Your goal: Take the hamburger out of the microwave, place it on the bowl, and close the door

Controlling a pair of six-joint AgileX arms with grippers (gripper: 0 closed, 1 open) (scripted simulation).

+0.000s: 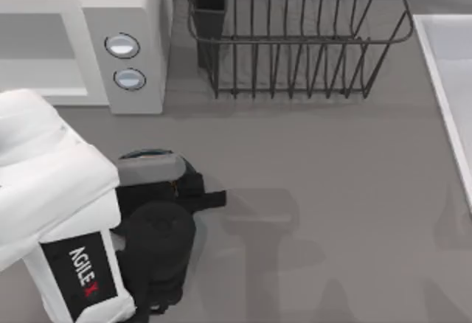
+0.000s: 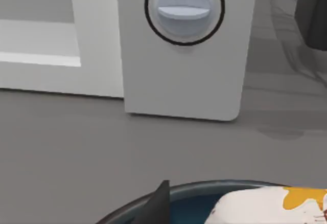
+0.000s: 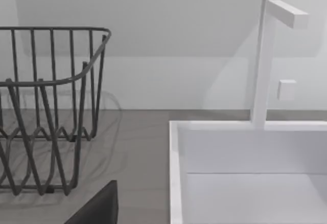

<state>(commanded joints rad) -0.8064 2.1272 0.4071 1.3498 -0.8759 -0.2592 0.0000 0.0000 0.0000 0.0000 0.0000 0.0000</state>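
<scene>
The white microwave (image 1: 136, 13) stands at the back left, its two silver knobs on the control panel (image 2: 184, 70). Left of the panel I look into a grey recess; the door is out of view. My left gripper (image 1: 166, 212) hangs low in front of the microwave, straight over the blue bowl (image 1: 151, 152), which it mostly covers. In the left wrist view the hamburger (image 2: 265, 206), white paper with orange print, sits inside the bowl's rim (image 2: 204, 187), close under the gripper. Whether the gripper still holds it I cannot tell. My right gripper (image 3: 99, 208) is parked at the right.
A black wire dish rack (image 1: 295, 43) with a dark cup holder (image 1: 210, 6) stands at the back centre, just right of the microwave. A white sink basin (image 1: 450, 94) with a white tap (image 3: 265, 60) runs along the right edge. Bare grey tabletop lies between.
</scene>
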